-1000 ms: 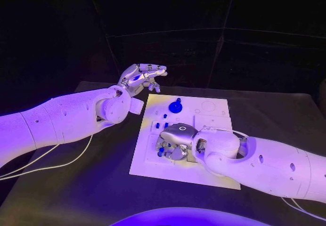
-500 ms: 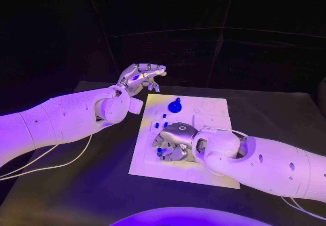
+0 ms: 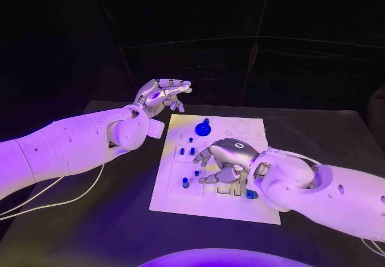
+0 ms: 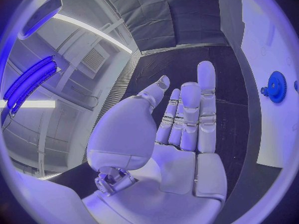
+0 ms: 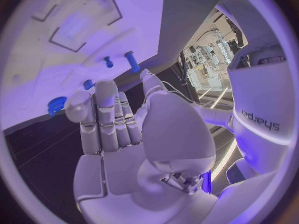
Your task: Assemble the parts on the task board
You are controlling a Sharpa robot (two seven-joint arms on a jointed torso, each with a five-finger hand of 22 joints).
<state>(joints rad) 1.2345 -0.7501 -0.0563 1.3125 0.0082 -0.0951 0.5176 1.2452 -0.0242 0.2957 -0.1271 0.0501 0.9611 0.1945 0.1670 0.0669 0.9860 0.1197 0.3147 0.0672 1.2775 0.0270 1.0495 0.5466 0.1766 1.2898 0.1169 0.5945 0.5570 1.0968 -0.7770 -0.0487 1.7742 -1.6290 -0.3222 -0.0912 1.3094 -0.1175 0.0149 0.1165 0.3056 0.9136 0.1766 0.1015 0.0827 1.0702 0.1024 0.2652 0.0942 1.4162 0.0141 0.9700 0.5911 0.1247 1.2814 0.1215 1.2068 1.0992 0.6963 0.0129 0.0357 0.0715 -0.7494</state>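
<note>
Over the task board [image 3: 210, 203] hovers the right hand [image 3: 227, 161], fingers spread, empty — hiding parts beneath; left hand [image 3: 163, 92] beyond the board, released; a blue gear [image 4: 276, 86].

The one readable text is the word "sharpa", in dark lower-case letters on the white casing of the robot's arm [image 5: 264, 117] in the right wrist view. It appears upside down there, just beyond the thumb side of the right hand [image 5: 134, 134]. No lettering, number or sign can be read on the task board [image 3: 241, 203] or its small parts.
</note>
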